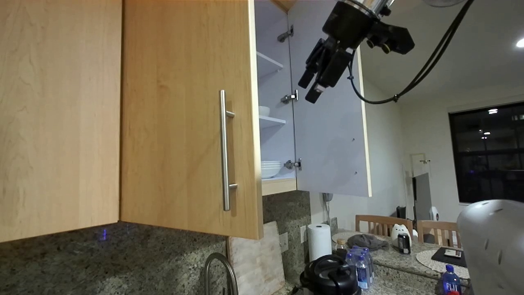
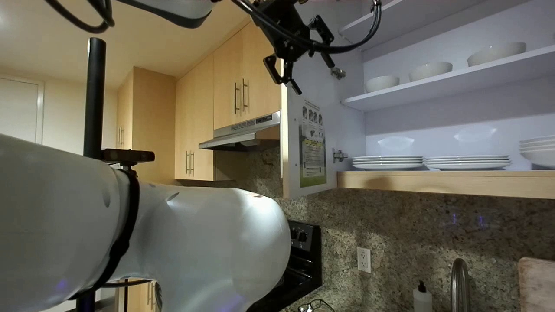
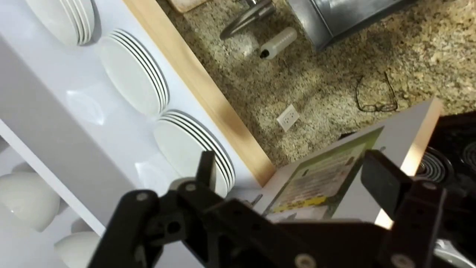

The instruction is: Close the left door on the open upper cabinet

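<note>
Left door [image 1: 176, 114] stands swung open at the left of an exterior view, hinged to the left side of the upper cabinet [image 1: 279, 186], a metal bar handle [image 1: 224, 151] near the door's right edge. Next come white shelves [image 1: 272, 121] with a bowl [image 1: 264, 110] and stacked dishes [image 1: 270, 169]; then the black gripper [image 1: 308, 90] hangs high in front of the pale right door [image 1: 331, 151], its jaws spread wide, as the wrist view shows; farther right, a dark window [image 1: 487, 139] is set in the wall [image 1: 423, 127]
</note>
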Controlling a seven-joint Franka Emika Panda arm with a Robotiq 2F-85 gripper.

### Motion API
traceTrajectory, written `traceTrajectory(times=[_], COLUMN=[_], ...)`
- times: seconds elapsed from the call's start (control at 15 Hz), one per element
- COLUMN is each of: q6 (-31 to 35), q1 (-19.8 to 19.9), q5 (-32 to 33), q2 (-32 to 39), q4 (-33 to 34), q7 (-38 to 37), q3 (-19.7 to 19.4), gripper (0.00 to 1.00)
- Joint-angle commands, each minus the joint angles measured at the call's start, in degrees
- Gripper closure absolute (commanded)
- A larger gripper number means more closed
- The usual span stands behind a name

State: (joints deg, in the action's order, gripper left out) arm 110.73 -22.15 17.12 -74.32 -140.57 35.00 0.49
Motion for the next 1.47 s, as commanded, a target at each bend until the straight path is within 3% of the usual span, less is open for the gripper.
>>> traceTrajectory(times=[0.0,0.33,0.67,1.2,1.4], q6=[4.89,15.65,27.35,28.04,34.3], q1=[-2.87,-3.92,-4.28,-9.2,-8.77], q5=[-5.0,-9.8,-10.49,-11.95,-11.31], q2=[-1.92,-1.33,0.52,3.87,4.33], q4=[-1.85,-4.24,-6.5,-4.79,-5.81], q7=[-0.81,-3.18,-6.62,-5.08,-6.63], q3=[-0.38,0.88,2.59,1.64,1.08], gripper=[0.0,0.0,0.0,0.0,0.0])
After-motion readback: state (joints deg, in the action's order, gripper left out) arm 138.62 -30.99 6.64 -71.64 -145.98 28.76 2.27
